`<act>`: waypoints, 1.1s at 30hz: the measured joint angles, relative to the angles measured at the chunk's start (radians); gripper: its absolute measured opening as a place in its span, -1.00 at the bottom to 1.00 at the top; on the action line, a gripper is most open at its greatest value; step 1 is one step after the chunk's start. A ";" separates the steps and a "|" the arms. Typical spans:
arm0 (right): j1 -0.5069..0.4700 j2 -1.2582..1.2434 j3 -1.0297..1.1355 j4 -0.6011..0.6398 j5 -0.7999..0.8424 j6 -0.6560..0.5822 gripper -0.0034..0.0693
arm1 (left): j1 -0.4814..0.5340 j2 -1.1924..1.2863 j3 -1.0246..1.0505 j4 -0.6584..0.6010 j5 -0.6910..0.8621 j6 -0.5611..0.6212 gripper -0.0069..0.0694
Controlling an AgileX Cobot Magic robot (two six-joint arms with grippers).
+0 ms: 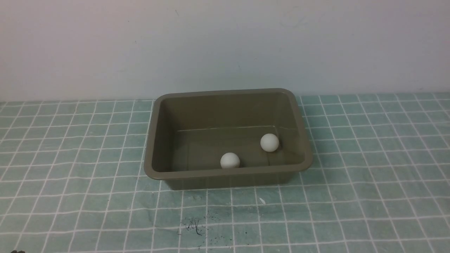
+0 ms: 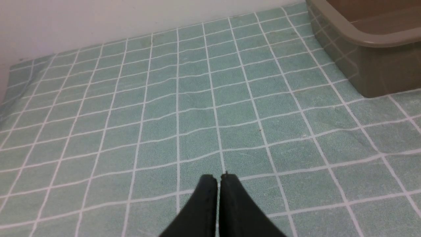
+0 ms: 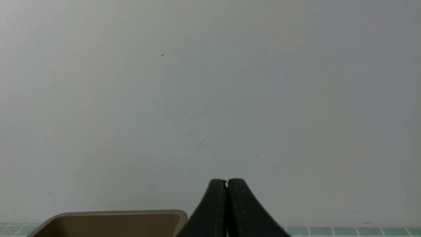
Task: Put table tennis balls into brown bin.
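White balls, one (image 1: 230, 161) near the bin's front wall and one (image 1: 269, 142) toward its right side, are contained in the brown bin (image 1: 228, 173). Both the left gripper (image 2: 218, 179) and the right gripper (image 3: 227, 184) are closed, with nothing held. Placement seems finished; no further move appears to be needed.

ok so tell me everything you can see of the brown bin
The olive-brown rectangular bin, plastic by its look, has rounded corners, a flared rim and sloping walls. It stands upright and open-topped on the green, white-gridded tabletop, near the pale wall. Two small white balls lie inside; neither gripper touches it.
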 joint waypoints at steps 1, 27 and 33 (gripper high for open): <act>0.000 0.000 0.000 0.000 0.000 0.000 -0.95 | 0.000 0.000 0.000 0.000 0.000 0.000 -0.83; -0.116 -0.032 0.081 0.574 -0.077 -0.648 -0.95 | 0.000 0.000 0.001 0.000 -0.001 0.000 -0.83; -0.329 -0.031 0.316 0.533 -0.058 -0.667 -0.95 | 0.000 0.000 0.001 0.000 -0.001 0.000 -0.83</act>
